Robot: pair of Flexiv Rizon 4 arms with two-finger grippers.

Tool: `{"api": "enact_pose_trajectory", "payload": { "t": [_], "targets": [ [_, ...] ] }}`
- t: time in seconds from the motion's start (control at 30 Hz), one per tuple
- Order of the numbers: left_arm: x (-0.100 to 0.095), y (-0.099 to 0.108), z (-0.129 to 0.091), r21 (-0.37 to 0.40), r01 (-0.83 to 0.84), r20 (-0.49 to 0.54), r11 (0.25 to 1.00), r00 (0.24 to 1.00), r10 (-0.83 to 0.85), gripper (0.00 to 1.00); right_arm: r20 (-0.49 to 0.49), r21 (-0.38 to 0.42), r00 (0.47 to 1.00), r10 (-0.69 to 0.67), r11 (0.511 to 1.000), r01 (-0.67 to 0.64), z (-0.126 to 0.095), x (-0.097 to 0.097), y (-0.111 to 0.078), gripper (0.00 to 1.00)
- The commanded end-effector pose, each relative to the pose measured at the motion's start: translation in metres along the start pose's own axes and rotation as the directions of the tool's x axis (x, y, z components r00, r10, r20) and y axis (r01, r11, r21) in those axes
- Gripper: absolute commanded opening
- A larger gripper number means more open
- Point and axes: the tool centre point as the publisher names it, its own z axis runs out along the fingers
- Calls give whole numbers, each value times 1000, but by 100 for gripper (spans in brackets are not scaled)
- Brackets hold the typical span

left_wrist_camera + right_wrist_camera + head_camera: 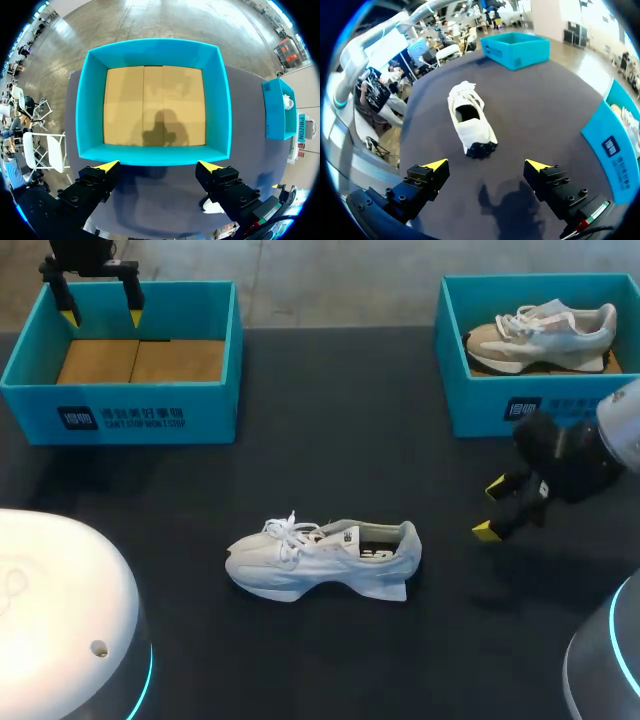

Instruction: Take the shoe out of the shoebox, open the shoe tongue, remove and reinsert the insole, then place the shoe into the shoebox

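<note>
White shoe (320, 558), teal shoebox (212, 412) with tan floor, black table (330, 420)

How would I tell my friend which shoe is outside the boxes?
Look at the dark table. In its middle, nearer than the empty left shoebox and the right shoebox, stands the white shoe. It is all white and on the bare table, while the beige shoe sits inside the right shoebox.
</note>
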Motion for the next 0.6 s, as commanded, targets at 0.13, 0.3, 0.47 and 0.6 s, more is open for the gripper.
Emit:
{"api": "enact_pose_trajectory", "payload": {
  "t": [0.13,0.3,0.47,0.6],
  "targets": [
    [0,0,0,0,0,0,1000,1000,0,100,49,-160,999,-1,987,8,-1,14,-10,100],
    [0,0,0,0,0,0,1000,1000,0,100,49,-160,999,-1,987,8,-1,14,-10,100],
    [0,0,0,0,0,0,1000,1000,0,100,97,-203,987,-126,969,143,9,17,-11,100],
    [0,0,0,0,0,0,1000,1000,0,100,148,-232,970,-193,947,224,18,14,-18,100]
  ]
}}
